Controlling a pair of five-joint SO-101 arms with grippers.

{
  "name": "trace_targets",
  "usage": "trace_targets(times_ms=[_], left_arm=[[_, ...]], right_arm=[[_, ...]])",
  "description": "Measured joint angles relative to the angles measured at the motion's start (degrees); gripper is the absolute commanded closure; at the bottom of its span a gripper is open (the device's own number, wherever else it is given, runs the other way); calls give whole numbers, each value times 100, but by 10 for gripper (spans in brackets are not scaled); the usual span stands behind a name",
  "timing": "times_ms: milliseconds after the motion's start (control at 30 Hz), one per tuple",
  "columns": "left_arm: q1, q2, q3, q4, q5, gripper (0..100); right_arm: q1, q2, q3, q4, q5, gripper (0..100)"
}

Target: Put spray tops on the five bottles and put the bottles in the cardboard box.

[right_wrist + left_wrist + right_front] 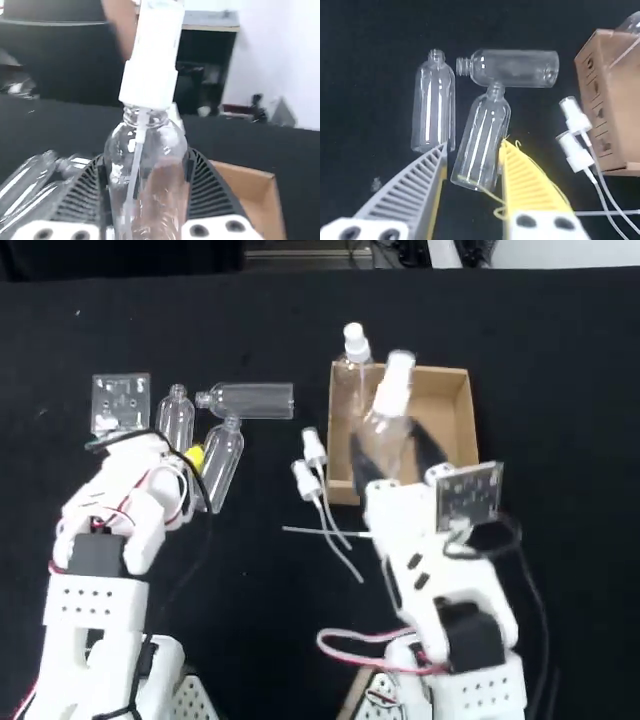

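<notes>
Nearest, the right gripper (395, 455) is clenched on a clear capped bottle (385, 422) and holds it tilted over the cardboard box (452, 410). The left gripper (472, 145) is released, and its fingers (525, 180) straddle the base of a slanted bottle (481, 130) that lies uncapped on the black table (560, 360). Between the arms, just beside the box, two loose spray tops (571, 111) lie side by side with their tubes trailing. Farther out, a sideways bottle (512, 67) touches the slanted one's neck and a third open bottle (434, 107) lies beside them. A finished bottle (352, 365) stands at the box's far corner.
</notes>
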Motion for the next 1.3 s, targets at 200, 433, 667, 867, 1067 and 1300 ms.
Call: trace_targets(times_ms=[200, 433, 667, 867, 1067, 1300], left_arm=[[0, -9, 1029, -826, 176, 841], [0, -18, 2004, -1670, 492, 841], [0, -18, 2462, -2418, 510, 841], [0, -18, 2462, -2435, 519, 841], [0, -18, 2462, -2462, 519, 841], [0, -18, 2462, -2462, 519, 841]], right_arm=[[800, 1873, -79, -1705, 123, 988], [1204, 4299, -79, -4044, 158, 987], [1213, 6031, -79, -6127, 176, 986], [1222, 6910, -79, -7138, 176, 986], [1240, 8097, -888, -7332, 176, 987], [1240, 9389, -1758, -7332, 176, 988]])
